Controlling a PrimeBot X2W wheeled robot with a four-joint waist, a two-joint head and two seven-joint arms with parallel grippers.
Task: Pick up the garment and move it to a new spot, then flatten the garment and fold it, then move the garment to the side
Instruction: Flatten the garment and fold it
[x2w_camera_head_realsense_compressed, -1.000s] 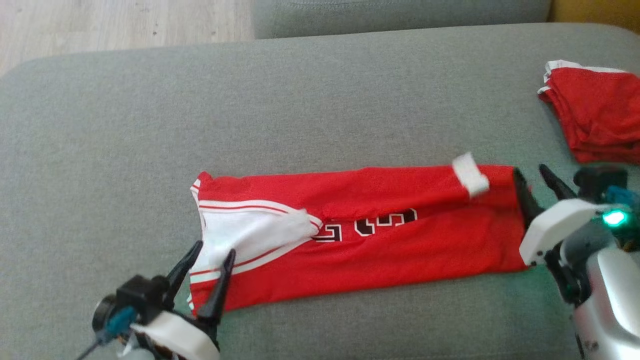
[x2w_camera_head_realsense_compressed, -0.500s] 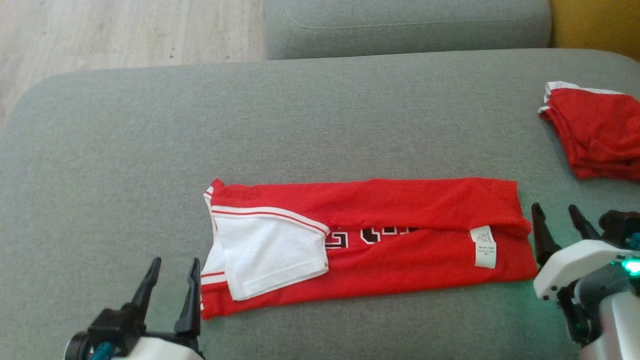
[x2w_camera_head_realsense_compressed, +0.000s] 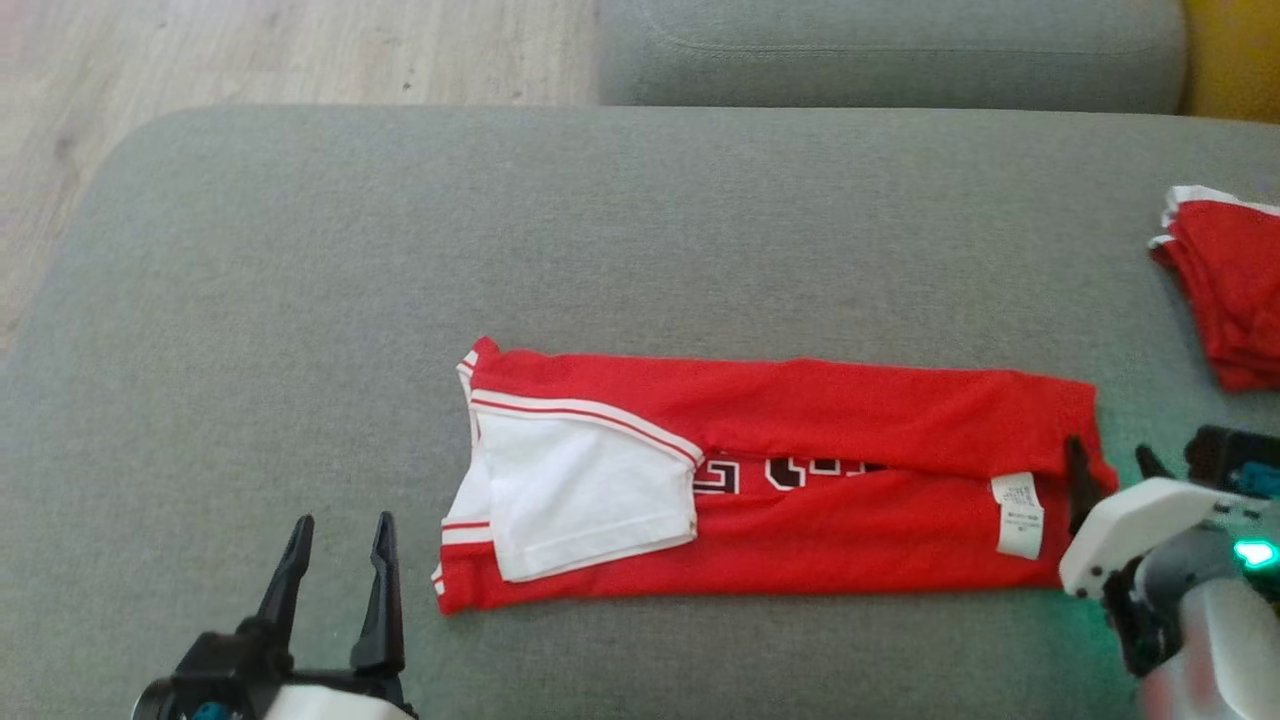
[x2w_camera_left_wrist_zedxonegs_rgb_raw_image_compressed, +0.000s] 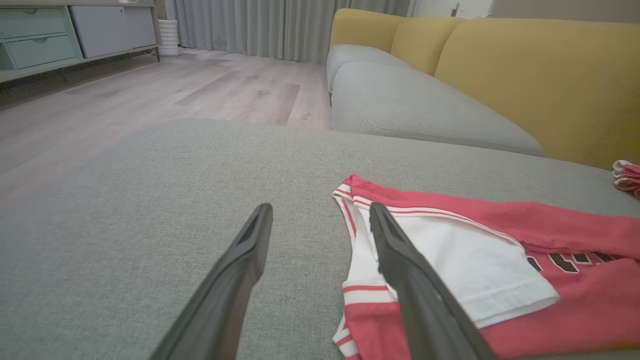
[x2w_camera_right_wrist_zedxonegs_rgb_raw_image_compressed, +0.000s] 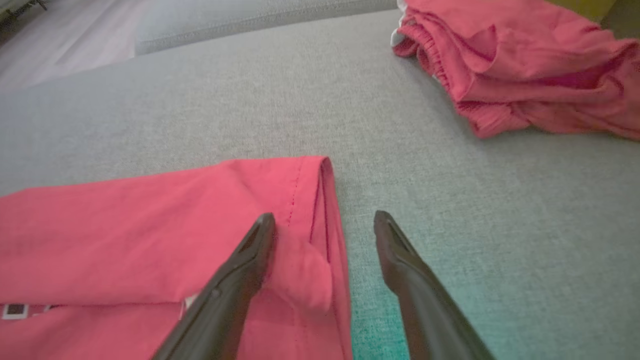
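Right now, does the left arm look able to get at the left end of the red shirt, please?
Probably yes. The left gripper is open and sits just beside the left end of the shirt, with a little bare cushion between them and nothing in the way.

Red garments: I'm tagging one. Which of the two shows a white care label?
The long folded garment at centre, with black lettering; its label lies near its right end. The bunched pile at far right shows none.
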